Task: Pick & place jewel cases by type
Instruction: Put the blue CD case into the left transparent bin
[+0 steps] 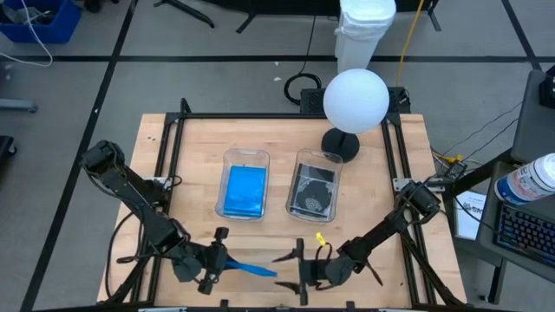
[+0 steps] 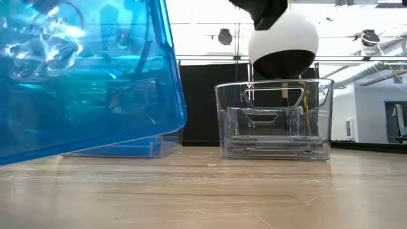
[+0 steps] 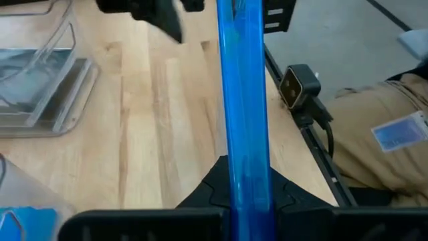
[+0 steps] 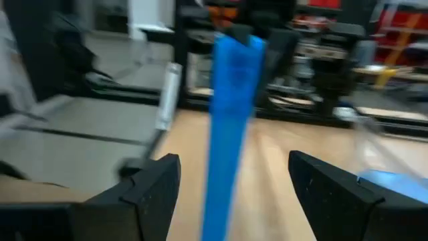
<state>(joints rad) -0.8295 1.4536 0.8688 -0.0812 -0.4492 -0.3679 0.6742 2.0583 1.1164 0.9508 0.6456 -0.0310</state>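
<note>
A bright blue jewel case [image 1: 253, 270] hangs above the table's near edge, with my left gripper [image 1: 215, 260] shut on its left end. In the low view it fills the left side, the jewel case [image 2: 82, 76] tilted and clear of the wood. My right gripper [image 1: 295, 264] stands open at the case's right end. Its two fingers [image 4: 150, 187] stand on either side of the blue case [image 4: 231, 120] without touching it. Behind are two clear bins: the left bin [image 1: 227, 165] holds blue cases, the right bin [image 1: 299, 165] a clear case with a dark disc. My left gripper pinches the blue case between its two fingers, one on each flat face, at the case's left end [image 3: 244, 181]. The fingers come slanting down from the table's left. The case stands on edge, reaches away past the fingers, and is lifted clear of the table.
A black lamp base [image 1: 340, 144] with a white globe [image 1: 355, 100] stands behind the right bin. A black frame rail [image 1: 165, 165] runs around the tabletop. A small camera [image 3: 297, 87] sits at the near edge, and a seated person's trouser leg [image 3: 381, 134] shows beyond it.
</note>
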